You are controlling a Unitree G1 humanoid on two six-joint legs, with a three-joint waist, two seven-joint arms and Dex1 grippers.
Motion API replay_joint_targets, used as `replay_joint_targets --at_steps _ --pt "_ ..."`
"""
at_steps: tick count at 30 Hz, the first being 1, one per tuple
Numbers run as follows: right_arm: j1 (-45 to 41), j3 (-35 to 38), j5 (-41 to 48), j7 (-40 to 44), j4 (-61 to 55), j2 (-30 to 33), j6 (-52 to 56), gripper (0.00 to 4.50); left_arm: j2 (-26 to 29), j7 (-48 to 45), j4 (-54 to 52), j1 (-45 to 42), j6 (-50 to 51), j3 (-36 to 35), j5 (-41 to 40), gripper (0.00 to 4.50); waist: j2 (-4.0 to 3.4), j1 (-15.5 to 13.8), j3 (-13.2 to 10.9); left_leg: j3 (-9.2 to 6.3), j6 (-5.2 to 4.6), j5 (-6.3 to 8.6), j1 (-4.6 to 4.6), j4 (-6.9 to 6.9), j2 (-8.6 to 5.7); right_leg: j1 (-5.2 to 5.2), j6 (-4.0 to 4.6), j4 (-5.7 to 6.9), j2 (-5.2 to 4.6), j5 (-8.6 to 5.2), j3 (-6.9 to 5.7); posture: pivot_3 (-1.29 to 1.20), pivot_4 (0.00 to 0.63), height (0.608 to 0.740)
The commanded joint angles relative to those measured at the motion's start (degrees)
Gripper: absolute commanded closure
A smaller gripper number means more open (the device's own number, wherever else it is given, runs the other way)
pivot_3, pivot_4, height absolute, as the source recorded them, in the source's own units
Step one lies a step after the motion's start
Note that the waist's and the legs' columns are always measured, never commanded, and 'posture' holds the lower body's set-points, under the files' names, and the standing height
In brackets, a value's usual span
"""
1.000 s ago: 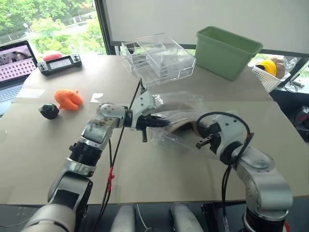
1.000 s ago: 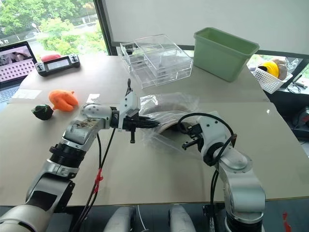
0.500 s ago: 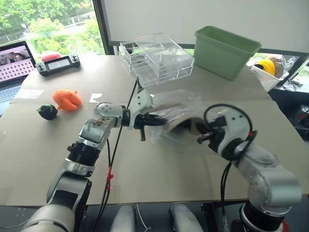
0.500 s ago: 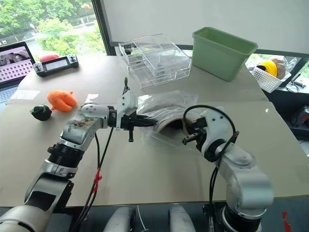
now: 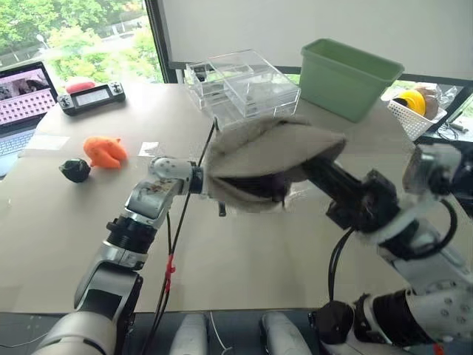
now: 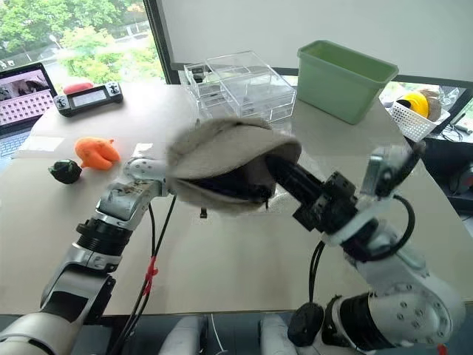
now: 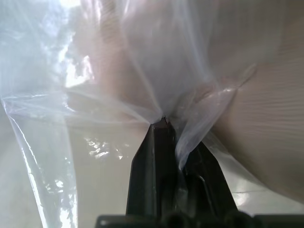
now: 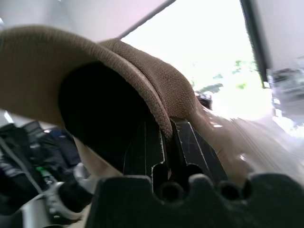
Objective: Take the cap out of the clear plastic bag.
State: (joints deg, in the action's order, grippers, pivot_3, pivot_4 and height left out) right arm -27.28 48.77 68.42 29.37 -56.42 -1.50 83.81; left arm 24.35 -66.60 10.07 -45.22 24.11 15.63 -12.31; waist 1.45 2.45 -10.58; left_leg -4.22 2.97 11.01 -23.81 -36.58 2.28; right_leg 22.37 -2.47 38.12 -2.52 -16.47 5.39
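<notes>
cap (image 5: pixel 270 151): beige-tan woven fabric, you see it raised above the worktop, crown up, dark lining facing you, its edge pinched | clear plastic bag (image 7: pixel 118 71): thin creased glossy film, one gathered fold pinched, lying mostly hidden behind the cap

We can read no words, labels, brands or numbers anywhere; the laptop (image 5: pixel 22 100) screen at ten o'clock on the tabletop (image 5: pixel 259 259) shows rows too small to make out.

green bin (image 5: pixel 347 78) back right | clear drawer boxes (image 5: pixel 240 89) beside | orange toy (image 5: pixel 103 150), dark lump (image 5: pixel 75 170) left
</notes>
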Motion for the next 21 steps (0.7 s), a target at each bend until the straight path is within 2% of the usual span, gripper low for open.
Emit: replay_joint_targets --at_steps 1,2,5,9,11,14,21 --pt "6.8 -3.8 26.6 -13.0 2.5 10.0 -19.2 4.46 -0.2 0.0 -0.3 -0.4 -0.2 0.5 0.4 4.5 0.03 0.0 0.0 0.0 0.0 0.0 -0.03 -0.01 -0.03 -0.02 -0.01 -0.03 -0.05 0.0 -0.02 0.0 0.15 0.735" --pt "8.8 -5.4 31.0 -16.1 2.9 13.6 -23.3 4.46 -0.2 0.0 -0.2 -0.5 -0.2 0.6 0.4 4.5 0.03 0.1 0.0 0.0 0.0 0.0 -0.03 -0.01 -0.07 -0.02 -0.02 -0.04 -0.1 0.0 0.0 0.0 0.15 0.735" --pt "10.8 -6.9 37.2 -23.9 5.1 17.8 -35.9 4.46 0.0 -0.2 0.1 -0.5 -1.1 0.7 0.7 4.5 0.03 0.4 0.0 0.01 0.0 0.0 0.03 -0.02 -0.07 -0.05 -0.08 -0.02 -0.06 -0.03 0.04 0.0 0.15 0.735" --pt "10.5 -11.7 35.4 -33.7 7.9 18.3 -47.3 4.46 -0.5 0.5 0.8 -0.5 -4.2 -0.1 1.2 4.5 0.03 1.1 0.0 0.01 0.0 0.0 0.06 -0.01 -0.03 -0.05 -0.16 -0.01 0.02 -0.08 0.08 0.0 0.15 0.735" --pt "10.9 -13.9 34.7 -35.9 8.3 18.9 -50.7 4.46 -0.8 0.7 1.0 -0.7 -4.3 -0.5 0.9 4.5 0.03 1.1 0.0 0.01 0.0 0.0 0.04 -0.01 -0.04 -0.05 -0.15 -0.02 0.01 -0.08 0.09 0.0 0.15 0.735" --pt "11.4 -20.2 30.3 -40.1 9.7 16.5 -54.0 4.46 -1.0 1.1 1.5 -0.6 -7.9 -0.5 1.5 4.5 0.03 1.1 0.0 0.01 -0.01 0.0 0.01 0.0 -0.04 -0.01 -0.11 -0.03 0.02 -0.06 0.09 0.0 0.15 0.735" --pt "13.0 -33.9 34.4 -47.4 12.3 4.8 -62.3 4.46 -2.0 3.4 2.3 -0.8 -9.1 -1.5 1.6 4.5 -0.05 1.2 -0.1 0.01 -0.01 0.0 0.01 0.05 -0.03 0.02 -0.05 -0.03 0.02 -0.02 0.1 0.0 0.15 0.735"
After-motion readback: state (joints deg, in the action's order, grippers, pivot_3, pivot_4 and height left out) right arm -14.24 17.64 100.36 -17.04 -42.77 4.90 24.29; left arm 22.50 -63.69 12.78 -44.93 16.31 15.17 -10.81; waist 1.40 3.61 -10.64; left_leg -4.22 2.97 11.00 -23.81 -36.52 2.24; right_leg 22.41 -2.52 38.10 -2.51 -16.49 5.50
